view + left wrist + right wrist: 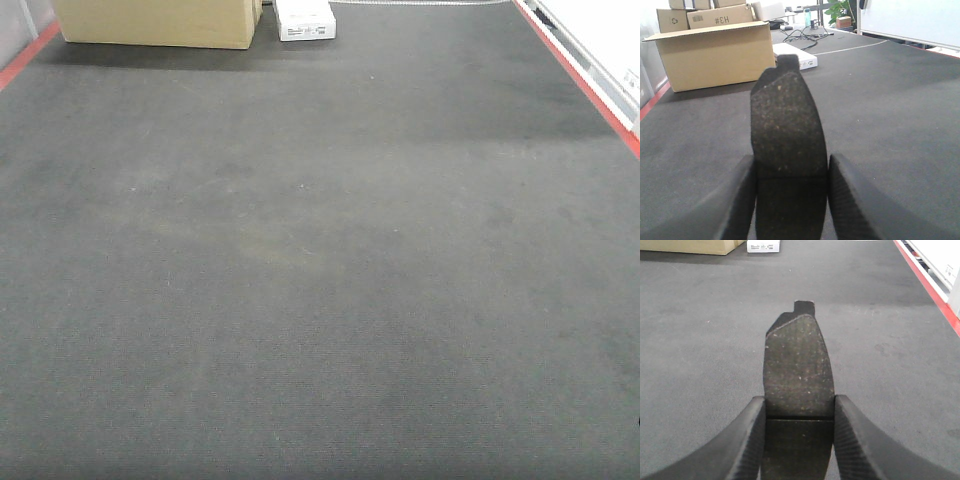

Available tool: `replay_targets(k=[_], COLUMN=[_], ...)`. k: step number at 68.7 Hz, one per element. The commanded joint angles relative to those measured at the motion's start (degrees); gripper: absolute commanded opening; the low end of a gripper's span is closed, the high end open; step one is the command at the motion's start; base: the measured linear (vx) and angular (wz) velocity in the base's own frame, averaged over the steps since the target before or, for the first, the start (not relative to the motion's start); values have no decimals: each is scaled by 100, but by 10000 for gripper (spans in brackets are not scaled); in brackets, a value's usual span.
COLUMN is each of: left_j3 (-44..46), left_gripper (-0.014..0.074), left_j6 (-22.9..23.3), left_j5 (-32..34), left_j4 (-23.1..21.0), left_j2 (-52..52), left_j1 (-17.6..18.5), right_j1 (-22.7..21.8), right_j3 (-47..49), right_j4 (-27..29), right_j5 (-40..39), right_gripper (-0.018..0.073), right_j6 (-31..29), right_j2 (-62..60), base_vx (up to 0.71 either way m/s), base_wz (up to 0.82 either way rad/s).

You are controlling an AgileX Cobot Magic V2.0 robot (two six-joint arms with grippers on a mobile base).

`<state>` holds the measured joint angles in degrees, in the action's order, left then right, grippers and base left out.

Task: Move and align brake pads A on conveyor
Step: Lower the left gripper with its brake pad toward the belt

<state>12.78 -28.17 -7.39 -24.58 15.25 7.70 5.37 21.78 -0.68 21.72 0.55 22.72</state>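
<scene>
**Dark belt bare ahead, one brake pad in each tool**

Grey, felt-like belt [320,280] fills the front view, and no pad lies on it. A cardboard box [160,22] and a small white box [305,18] sit at the top left of the frame. A red edge strip [585,85] runs down the upper right.

The left tool [791,167] is clamped on a brake pad [787,115], gripping its long sides near the groove. The pad's tabbed end points up toward the cardboard box. The right tool [799,407] grips a second pad [799,355] the same way, well above the belt. Neither pad touches the belt.

This looks like the carry-and-place step. The next move likely calls for lowering each pad flat onto the open middle of the belt. Their long sides should be parallel and their ends level before the tools let go.

Only two pads show. Nothing stands in the way: both boxes are well apart at the far end. The red strip at the right of the frame is the one limit to mind.
</scene>
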Motion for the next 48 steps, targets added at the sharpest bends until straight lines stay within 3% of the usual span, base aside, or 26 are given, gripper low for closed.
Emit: replay_targets(k=[1, 48], left_j3=[186, 186], left_gripper=[57, 57], left_j6=[40, 40], left_j5=[517, 534], left_j4=[-95, -95], left_j2=[49, 49], left_j1=[25, 25], right_j1=[-10, -10], right_j3=[173, 173], right_j4=[-53, -53], right_j5=[-539, -539], right_gripper=[36, 36], right_j6=[-55, -55], right_j2=[49, 49], base_vx=[4, 0], base_wz=[1, 0])
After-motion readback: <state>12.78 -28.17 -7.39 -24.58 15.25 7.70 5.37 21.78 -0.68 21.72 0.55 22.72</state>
